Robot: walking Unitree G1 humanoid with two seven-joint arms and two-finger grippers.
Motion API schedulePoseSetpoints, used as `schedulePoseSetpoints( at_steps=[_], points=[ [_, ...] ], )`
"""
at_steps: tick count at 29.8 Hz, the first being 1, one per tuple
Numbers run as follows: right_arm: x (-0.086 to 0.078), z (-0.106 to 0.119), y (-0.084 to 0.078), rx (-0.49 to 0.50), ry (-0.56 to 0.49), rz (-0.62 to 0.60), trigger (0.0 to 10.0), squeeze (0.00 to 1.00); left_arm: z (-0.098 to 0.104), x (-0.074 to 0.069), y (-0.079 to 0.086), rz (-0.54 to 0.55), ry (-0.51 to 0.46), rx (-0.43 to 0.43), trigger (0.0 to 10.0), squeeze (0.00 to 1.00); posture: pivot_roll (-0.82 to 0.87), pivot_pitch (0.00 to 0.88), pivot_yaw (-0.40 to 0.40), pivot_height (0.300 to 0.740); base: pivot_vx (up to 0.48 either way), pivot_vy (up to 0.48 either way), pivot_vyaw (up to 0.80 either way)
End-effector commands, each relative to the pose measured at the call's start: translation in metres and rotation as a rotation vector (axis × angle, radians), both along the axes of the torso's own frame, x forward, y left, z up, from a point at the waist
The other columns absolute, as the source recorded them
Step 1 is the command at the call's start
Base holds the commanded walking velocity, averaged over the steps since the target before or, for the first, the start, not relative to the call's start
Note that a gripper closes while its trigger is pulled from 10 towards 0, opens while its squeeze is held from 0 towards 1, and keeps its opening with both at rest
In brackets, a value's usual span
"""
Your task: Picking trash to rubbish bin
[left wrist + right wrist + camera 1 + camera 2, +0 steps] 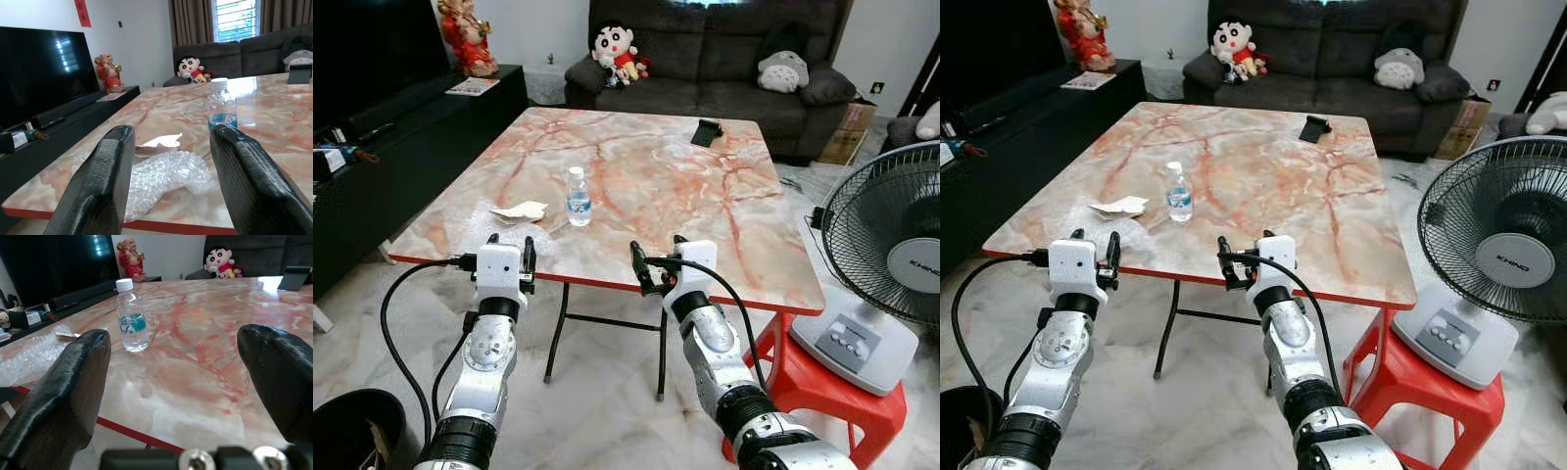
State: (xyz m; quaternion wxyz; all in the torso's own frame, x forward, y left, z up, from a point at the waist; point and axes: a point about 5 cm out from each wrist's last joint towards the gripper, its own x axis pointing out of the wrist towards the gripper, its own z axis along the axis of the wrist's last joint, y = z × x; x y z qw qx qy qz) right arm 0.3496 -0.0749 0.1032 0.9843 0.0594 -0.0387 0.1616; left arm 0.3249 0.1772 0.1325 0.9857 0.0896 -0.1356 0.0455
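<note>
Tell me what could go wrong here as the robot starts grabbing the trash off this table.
The water bottle stands upright just to the right of the bubble wrap and crumpled paper; a reach by the open left gripper could tip it. The clear wrap is hard to see against the marble table, so a grasp may miss. The open right gripper sits at the table's edge and could bump it.

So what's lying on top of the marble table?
On the marble table: a water bottle, crumpled paper, clear bubble wrap near the front edge, and a dark object at the far side.
</note>
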Motion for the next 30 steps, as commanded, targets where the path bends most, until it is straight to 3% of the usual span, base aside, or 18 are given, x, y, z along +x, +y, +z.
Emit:
schedulePoseSetpoints(
  at_steps=[1, 12, 30],
  points=[
    [0.0034, 0.0080, 0.0000, 0.003, -0.029, 0.000, 10.0, 0.00, 0.0034, 0.0001, -0.0015, 0.005, -0.015, 0.000, 10.0, 0.00, 0.02, 0.000, -0.023, 0.740, 0.000, 0.000, 0.00],
    [0.0033, 0.0085, 0.0013, -0.005, -0.032, 0.005, 10.0, 0.00, 0.0038, 0.0010, -0.0019, 0.005, -0.008, -0.006, 10.0, 0.00, 0.02, 0.000, -0.023, 0.740, 0.000, 0.000, 0.00],
    [0.0024, 0.0086, 0.0045, -0.005, -0.034, 0.020, 10.0, 0.00, 0.0049, 0.0011, -0.0015, 0.002, -0.012, -0.011, 10.0, 0.00, 0.03, 0.000, -0.021, 0.740, 0.292, 0.000, 0.13]
  ],
)
